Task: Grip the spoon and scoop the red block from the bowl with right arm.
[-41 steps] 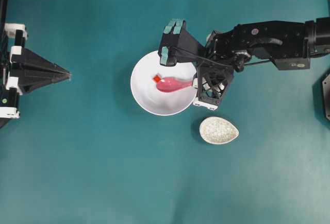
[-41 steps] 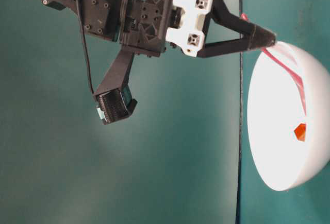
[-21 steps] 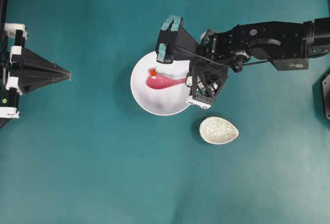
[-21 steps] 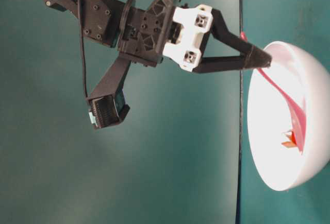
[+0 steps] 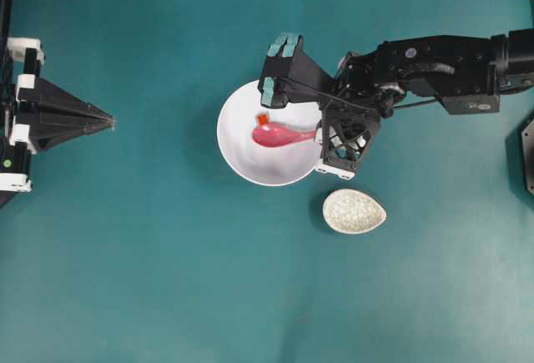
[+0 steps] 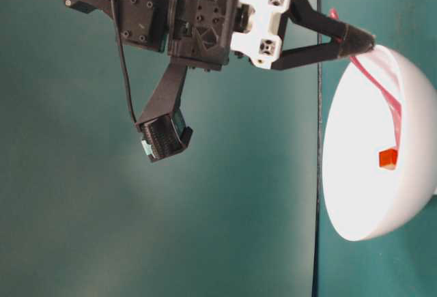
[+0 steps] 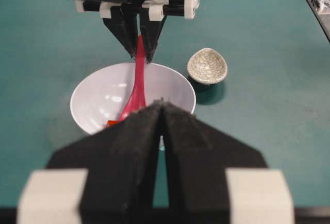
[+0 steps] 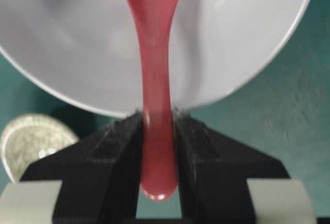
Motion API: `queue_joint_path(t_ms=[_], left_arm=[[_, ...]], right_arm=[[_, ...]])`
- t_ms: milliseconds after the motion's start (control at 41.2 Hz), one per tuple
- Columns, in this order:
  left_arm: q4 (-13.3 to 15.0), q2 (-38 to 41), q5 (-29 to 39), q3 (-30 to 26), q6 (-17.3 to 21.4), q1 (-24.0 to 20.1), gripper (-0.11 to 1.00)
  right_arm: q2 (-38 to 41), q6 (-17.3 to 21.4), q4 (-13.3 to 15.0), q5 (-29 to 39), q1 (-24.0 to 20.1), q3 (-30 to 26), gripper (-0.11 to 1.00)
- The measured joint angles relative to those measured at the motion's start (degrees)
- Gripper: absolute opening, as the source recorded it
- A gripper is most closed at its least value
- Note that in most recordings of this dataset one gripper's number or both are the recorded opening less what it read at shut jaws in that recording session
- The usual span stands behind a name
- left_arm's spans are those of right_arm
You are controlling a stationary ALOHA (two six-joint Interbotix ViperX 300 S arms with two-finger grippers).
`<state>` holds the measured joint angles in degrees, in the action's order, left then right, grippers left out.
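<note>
Pink-red spoon [image 5: 279,135] lies across the bowl [image 5: 242,163], scoop pointing left.

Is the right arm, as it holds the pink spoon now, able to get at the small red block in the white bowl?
Probably yes. The right hand grips the glossy pink plastic spoon by its handle, and the scoop lies inside the round white bowl right beside the small red block. Nothing lies between them.
</note>
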<state>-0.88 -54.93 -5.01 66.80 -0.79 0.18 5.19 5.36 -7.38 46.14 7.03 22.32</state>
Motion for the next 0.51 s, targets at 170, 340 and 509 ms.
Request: queue_joint_path(t_ms=[170,340,509], left_arm=[[0.09,0.00,0.00,0.00,0.00,0.00,0.00],[0.09,0.00,0.00,0.00,0.00,0.00,0.00],[0.09,0.00,0.00,0.00,0.09,0.00,0.00]], right_arm=[[0.00,1.32,-0.18,0.26,0.09,0.00,0.24],[-0.53,2.20,-0.09,1.49,0.09,-0.62,0.24],[-0.53,2.20,-0.09,2.99,0.09,-1.23,0.24]])
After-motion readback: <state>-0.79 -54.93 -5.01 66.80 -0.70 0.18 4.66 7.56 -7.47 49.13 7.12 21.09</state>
